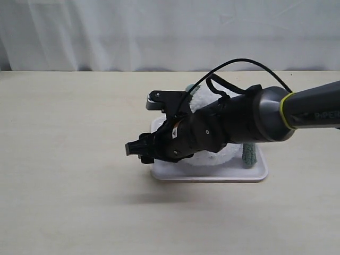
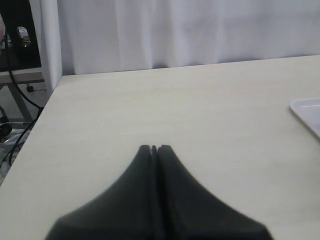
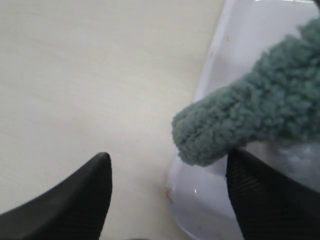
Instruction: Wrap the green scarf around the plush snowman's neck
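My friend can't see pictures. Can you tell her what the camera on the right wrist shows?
The fuzzy rounded end of a green scarf reaches over a white tray, just in front of the right gripper, whose two black fingers stand wide open. A pale table fills the rest.

- One table (image 1: 64, 159).
- One white tray (image 1: 212, 175) on it.
- One snowman (image 1: 215, 158); only some of its white fluff shows behind the arm.
- One scarf (image 3: 250, 112): one rounded end shows in the right wrist view, and two green bits show in the exterior view.
- Two grippers, the left gripper (image 2: 155, 148) and the right gripper (image 1: 135, 149), each with two fingers (image 3: 75, 200).
- One arm (image 1: 265, 114) in the exterior view.
- One black cable (image 1: 239, 60) looped over that arm.
- One curtain (image 1: 159, 32) behind the table.
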Motion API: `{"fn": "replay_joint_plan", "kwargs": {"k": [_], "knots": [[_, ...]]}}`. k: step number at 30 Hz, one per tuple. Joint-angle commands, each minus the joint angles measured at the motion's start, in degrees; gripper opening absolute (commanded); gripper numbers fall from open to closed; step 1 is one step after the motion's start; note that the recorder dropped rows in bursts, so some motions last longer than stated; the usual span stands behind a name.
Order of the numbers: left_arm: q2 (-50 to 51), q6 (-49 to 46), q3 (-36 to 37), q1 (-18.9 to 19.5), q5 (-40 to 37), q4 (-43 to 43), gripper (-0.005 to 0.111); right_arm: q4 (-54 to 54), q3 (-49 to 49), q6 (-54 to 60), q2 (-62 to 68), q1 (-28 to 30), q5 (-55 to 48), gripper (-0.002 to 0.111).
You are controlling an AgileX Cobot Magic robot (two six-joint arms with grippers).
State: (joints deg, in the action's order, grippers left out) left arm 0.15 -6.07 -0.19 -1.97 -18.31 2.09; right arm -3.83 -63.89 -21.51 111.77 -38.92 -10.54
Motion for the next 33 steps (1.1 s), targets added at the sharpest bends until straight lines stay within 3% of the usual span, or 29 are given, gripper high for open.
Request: {"fn": "replay_joint_plan", "kwargs": {"k": [1,5,8,13,15,21,29,33], "knots": [[-0.2,0.4,0.2,0.2,0.6,0.1,0.0,0.7,0.3,-0.8,1.7,0.4,1.7,0.062],[-0.2,0.4,0.2,0.2,0.6,0.1,0.0,0.9,0.3,-0.8,2.3,0.4,4.0,0.061],[-0.2,0.4,0.2,0.2,0.6,0.1,0.0,2.6,0.3,-0.8,2.3,0.4,5.2,0.052],[-0.2,0.4,0.2,0.2,0.6,0.1,0.0,5.9,0.3,-0.8,2.3,0.4,4.4,0.023],[-0.2,0.4,0.2,0.2,0.6,0.1,0.0,7.1,0.3,-0.8,2.3,0.4,3.6,0.004],[-0.2,0.4,0.2,0.2,0.6,0.1,0.0,8.0,0.3,-0.8,1.0,0.4,-0.8,0.004],[-0.2,0.4,0.2,0.2,0.6,0.1,0.0,12.4,0.4,-0.8,-7.5,0.1,-14.9,0.004],[-0.2,0.4,0.2,0.2,0.6,0.1,0.0,9.6,2.6,-0.8,-9.5,0.1,-11.7,0.005]]}}
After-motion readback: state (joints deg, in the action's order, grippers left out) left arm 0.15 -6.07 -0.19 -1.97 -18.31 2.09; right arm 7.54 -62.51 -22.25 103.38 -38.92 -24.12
